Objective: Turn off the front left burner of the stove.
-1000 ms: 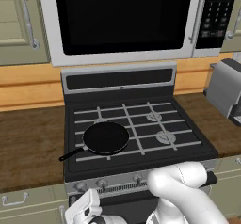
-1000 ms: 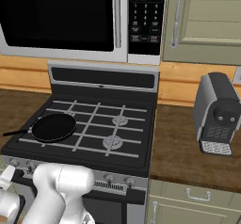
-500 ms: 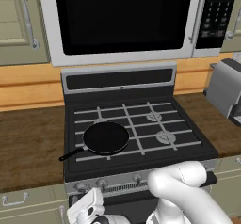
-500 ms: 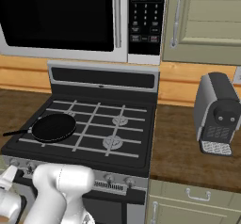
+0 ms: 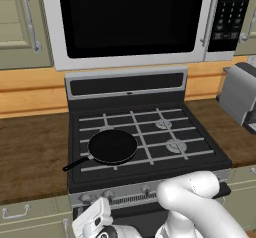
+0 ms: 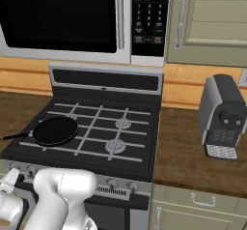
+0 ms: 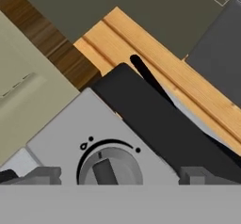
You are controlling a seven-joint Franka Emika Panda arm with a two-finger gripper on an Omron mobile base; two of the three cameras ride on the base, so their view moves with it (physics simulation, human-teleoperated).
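- left base view: the stove (image 5: 150,178) is sitting in the middle of the frame, under the microwave (image 5: 130,22). the front left burner (image 5: 132,161) is lying left of the middle, mostly hiding under the frying pan (image 5: 112,146). the arm (image 5: 192,197) is bending down at the bottom, with its white end pointing at the knob strip (image 5: 107,196) at the lower left. since a second ago it is hardly moving at all, and the whole scene is staying put.
- right base view: the arm is curling low at the bottom left, in front of the left end of the strip. the pan is resting at the middle left. a coffee machine (image 6: 222,118) is standing at the right.
- hand view: a round knob (image 7: 109,166) is sitting at the bottom middle. the gripper (image 7: 121,175) is spread wide, one tip on each side of the knob, with gaps, not touching it.
- i am guessing this: the reach is nearly finishing. next comes squeezing the knob and turning it, so the burner is probably still on.
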